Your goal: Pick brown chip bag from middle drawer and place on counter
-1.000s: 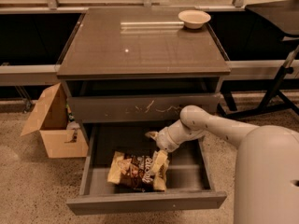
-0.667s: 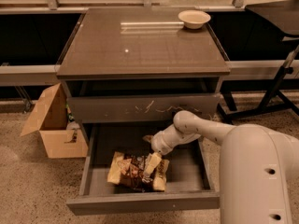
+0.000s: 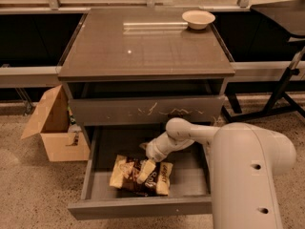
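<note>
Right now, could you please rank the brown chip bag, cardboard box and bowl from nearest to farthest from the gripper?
The gripper is down in the open middle drawer.
1. brown chip bag, right beneath it.
2. cardboard box, on the floor at left.
3. bowl, far right corner of the counter.

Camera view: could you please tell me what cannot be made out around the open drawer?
- Camera view, hand, low over the brown chip bag in the middle drawer: whether it touches the bag is unclear.
- Drawer's right side: hidden behind the robot arm.
- Bag lettering: too small to read.
- Inside of the cardboard box: hidden by its walls.
</note>
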